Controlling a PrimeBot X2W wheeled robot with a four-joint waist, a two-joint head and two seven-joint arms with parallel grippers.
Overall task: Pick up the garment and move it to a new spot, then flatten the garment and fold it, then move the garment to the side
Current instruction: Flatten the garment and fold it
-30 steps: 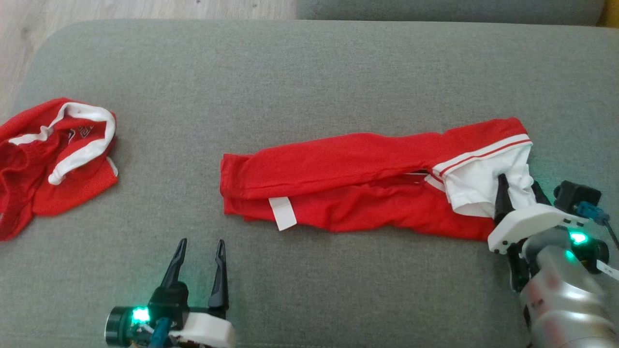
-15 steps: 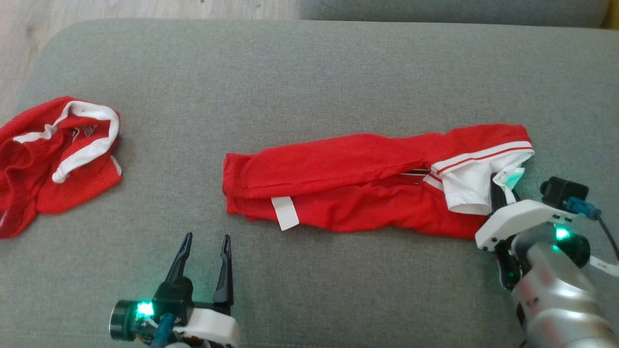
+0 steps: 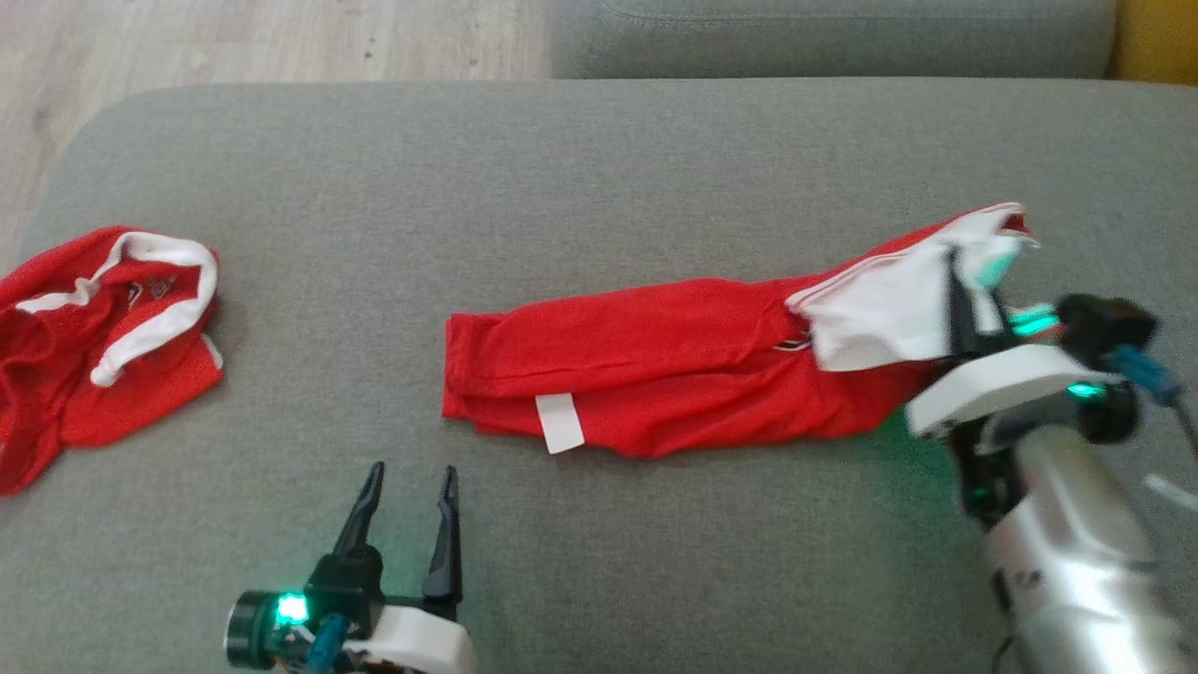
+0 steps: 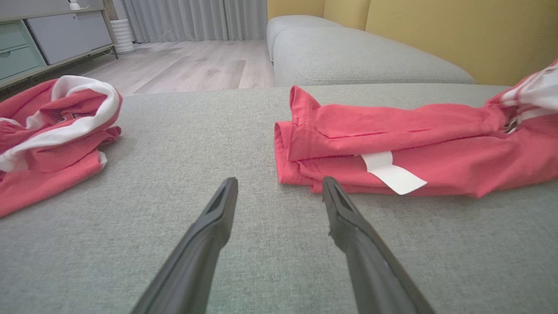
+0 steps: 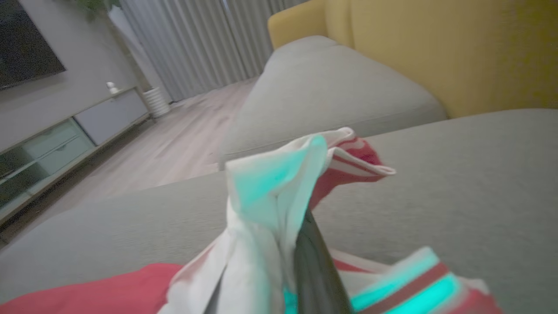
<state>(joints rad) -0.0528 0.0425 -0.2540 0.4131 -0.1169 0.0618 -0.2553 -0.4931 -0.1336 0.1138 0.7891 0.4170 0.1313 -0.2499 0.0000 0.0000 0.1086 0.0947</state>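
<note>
The right gripper [image 3: 956,281] is clamping the white end of the red garment [image 3: 655,374] lying across the middle of the grey cushion [image 3: 562,187] and should be lifting steadily, not dragging folds, while the left gripper [image 3: 409,487] is hovering, jaws apart, near the cushion's front.

Left claw [image 3: 414,468]: lower left of the head view, white wrist housing with a green light lit. Its two dark fingers [image 4: 218,218] point up the frame and stand wide apart, gripping nothing. Right claw [image 3: 959,281]: right edge of the head view at mid-height, carried on a silver forearm [image 3: 1076,571] that rises from the lower right corner, white wrist housing tilted, green lights lit. Its fingers are pressed together on a white fold of the garment [image 3: 655,374], and one dark finger [image 5: 316,266] shows at bottom centre of the right wrist view, wrapped in cloth.
</note>
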